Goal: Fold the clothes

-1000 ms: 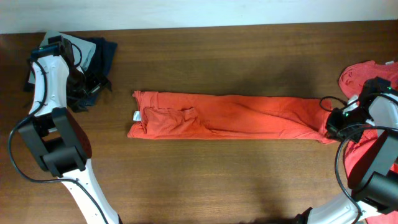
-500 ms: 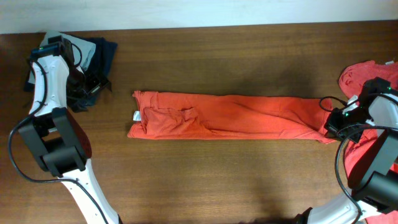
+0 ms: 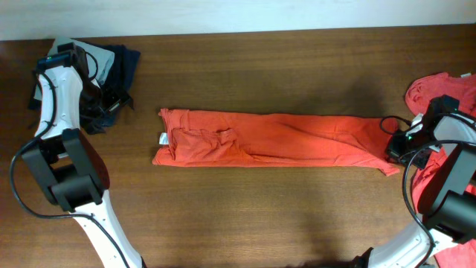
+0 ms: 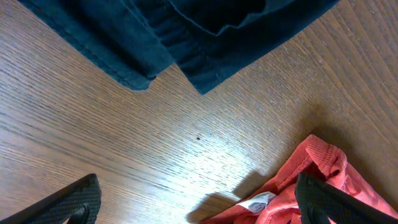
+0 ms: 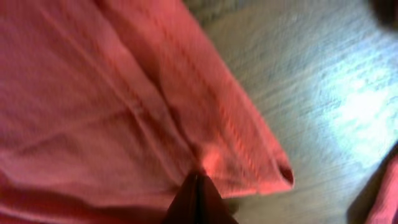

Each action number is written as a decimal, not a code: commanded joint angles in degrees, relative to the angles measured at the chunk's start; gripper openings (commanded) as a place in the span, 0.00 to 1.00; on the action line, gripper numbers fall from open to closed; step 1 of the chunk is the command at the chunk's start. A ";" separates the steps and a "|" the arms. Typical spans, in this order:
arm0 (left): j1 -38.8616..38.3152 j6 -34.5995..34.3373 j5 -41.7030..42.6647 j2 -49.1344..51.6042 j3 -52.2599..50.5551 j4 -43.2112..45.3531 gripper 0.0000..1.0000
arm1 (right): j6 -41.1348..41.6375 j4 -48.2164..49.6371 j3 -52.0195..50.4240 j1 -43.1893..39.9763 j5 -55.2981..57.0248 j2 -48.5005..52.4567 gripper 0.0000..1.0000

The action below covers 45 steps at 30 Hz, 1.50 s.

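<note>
An orange-red shirt [image 3: 282,138] is lying across the middle of the wooden table [image 3: 260,216], folded lengthwise into a long narrow strip that is running left to right. Its collar end is pointing left, with a small white label [image 3: 162,138] showing there. The right gripper [image 3: 394,151] is sitting at the strip's far right end. In the right wrist view its fingers [image 5: 198,199] are pressing tightly together on a pinch of the red cloth near the hem corner, and creases are running in toward their tip. The left gripper [image 3: 113,100] is hanging at the table's upper left, well apart from the strip, over the edge of a dark blue garment [image 3: 128,63] that is lying beside a pale grey-green one [image 3: 100,56]. In the left wrist view its fingers [image 4: 74,199] are standing wide apart and holding nothing, with bare wood between them, the dark blue cloth above and the shirt's collar corner showing at the lower right. A second red shirt [image 3: 435,88] is lying bunched at the table's right edge, just beyond the right arm.
</note>
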 commanded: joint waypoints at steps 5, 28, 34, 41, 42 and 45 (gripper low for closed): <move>0.09 -0.37 0.42 -0.37 0.72 0.11 0.99 | -0.55 1.40 0.11 0.22 -0.31 1.60 0.04; 0.09 -0.37 0.42 -0.37 0.72 0.11 0.99 | -3.52 -15.80 9.79 -0.63 2.21 -2.32 0.99; 0.09 -0.37 0.42 -0.37 0.72 0.11 0.99 | -9.55 -7.63 4.59 -1.03 1.97 -1.86 0.98; 0.09 -0.37 0.42 -0.37 0.72 0.11 0.99 | -11.91 2.08 -1.79 -1.03 1.49 -1.64 0.99; 0.09 -0.37 0.42 -0.37 0.72 0.11 0.99 | -13.38 3.80 -2.60 -1.01 0.70 -1.64 0.99; 0.09 -0.37 0.42 -0.37 0.72 0.11 0.99 | -16.02 8.31 -4.90 -0.98 -3.17 -1.64 0.99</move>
